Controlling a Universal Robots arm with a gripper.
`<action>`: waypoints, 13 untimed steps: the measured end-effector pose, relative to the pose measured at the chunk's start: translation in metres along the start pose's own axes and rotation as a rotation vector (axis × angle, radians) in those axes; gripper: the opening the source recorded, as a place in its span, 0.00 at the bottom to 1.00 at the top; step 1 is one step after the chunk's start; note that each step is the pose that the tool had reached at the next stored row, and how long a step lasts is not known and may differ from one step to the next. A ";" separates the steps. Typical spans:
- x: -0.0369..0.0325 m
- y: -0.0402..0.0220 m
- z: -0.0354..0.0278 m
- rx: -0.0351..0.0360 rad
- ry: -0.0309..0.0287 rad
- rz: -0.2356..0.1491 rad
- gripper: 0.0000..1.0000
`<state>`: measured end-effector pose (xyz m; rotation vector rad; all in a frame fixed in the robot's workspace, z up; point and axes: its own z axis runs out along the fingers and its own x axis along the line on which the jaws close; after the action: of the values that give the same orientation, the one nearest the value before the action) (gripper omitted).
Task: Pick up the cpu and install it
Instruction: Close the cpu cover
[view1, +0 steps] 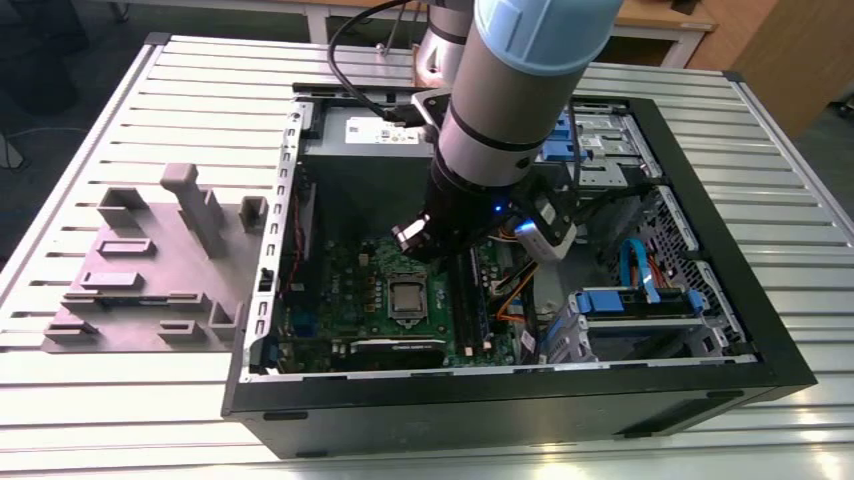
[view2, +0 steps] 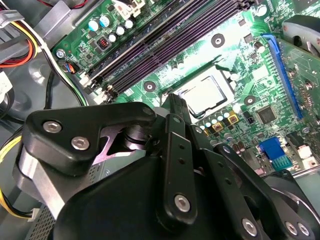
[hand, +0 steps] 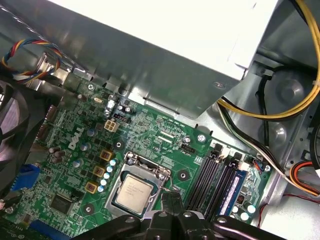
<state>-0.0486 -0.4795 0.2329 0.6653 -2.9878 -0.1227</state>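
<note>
1. I see the cpu (hand: 133, 191) (view2: 206, 95) (view1: 404, 296) seated in its socket on the motherboard (hand: 75, 150).
2. My gripper (hand: 172, 197) hovers just above it, fingers closed, holding nothing.

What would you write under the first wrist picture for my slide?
The cpu sits in its socket on the green motherboard, pincer just above.
</note>
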 end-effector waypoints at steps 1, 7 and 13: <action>0.0000 0.0000 0.0000 0.0000 0.0000 0.000 0.10; -0.0013 0.0028 0.0002 -0.0001 -0.0001 0.000 0.10; -0.0037 0.0077 0.0006 0.0008 0.0004 0.000 0.10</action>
<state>-0.0486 -0.4709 0.2328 0.6651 -2.9876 -0.1213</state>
